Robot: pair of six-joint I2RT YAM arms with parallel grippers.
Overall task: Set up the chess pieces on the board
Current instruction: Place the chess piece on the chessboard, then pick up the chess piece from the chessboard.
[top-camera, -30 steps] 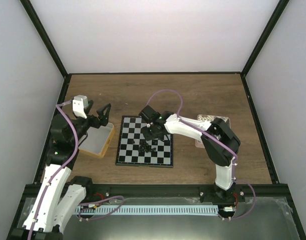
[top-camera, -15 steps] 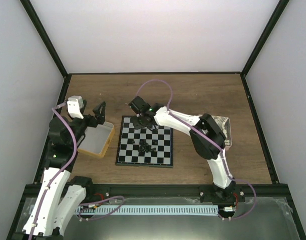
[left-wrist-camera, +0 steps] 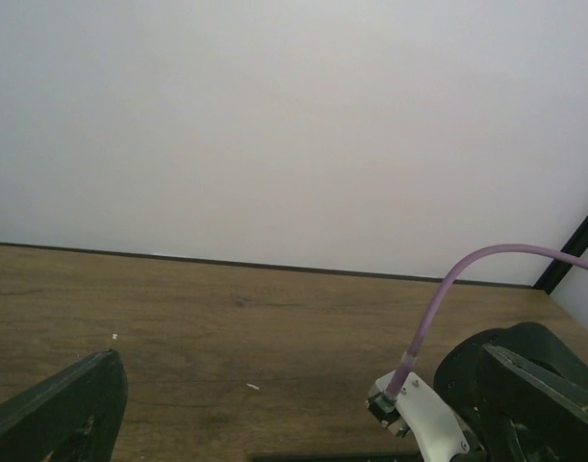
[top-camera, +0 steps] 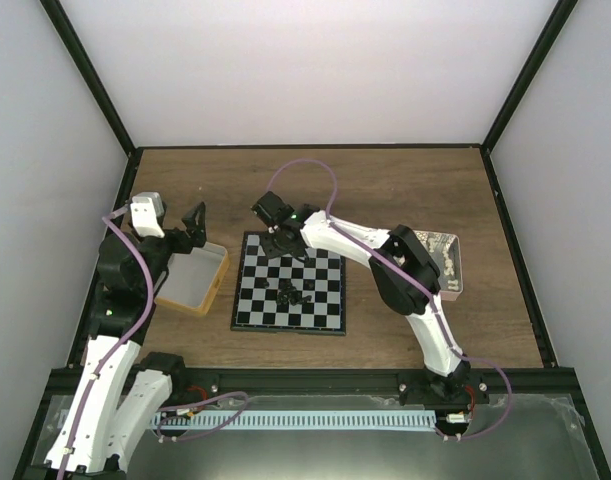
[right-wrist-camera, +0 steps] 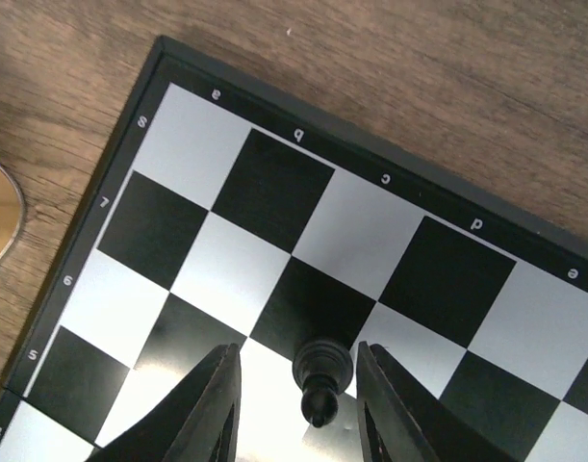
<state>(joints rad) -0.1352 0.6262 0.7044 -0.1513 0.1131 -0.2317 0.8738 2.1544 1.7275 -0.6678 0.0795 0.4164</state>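
The board (top-camera: 247, 300) lies in the middle of the table, with a cluster of black chess pieces (top-camera: 295, 293) near its centre. My right gripper (top-camera: 287, 245) hovers low over the board's far left part. In the right wrist view the board (right-wrist-camera: 236, 279) fills most of the frame. One black chess piece (right-wrist-camera: 320, 371) stands upright on a dark square there. My right gripper (right-wrist-camera: 295, 358) is open around this piece, its fingers apart from it on both sides. My left gripper (top-camera: 188, 228) is open and empty above the far edge of the yellow-rimmed tray. In the left wrist view, the left gripper (left-wrist-camera: 295, 385) faces the table's far edge.
A yellow-rimmed tray (top-camera: 190, 305) sits left of the board. A pinkish tray (top-camera: 450, 262) sits to the right, behind the right arm. The right arm's wrist and purple cable (left-wrist-camera: 438, 308) show in the left wrist view. Black frame posts and white walls enclose the table.
My right gripper has moved from the board's middle to its far left part. My left gripper has drifted a little left and back.
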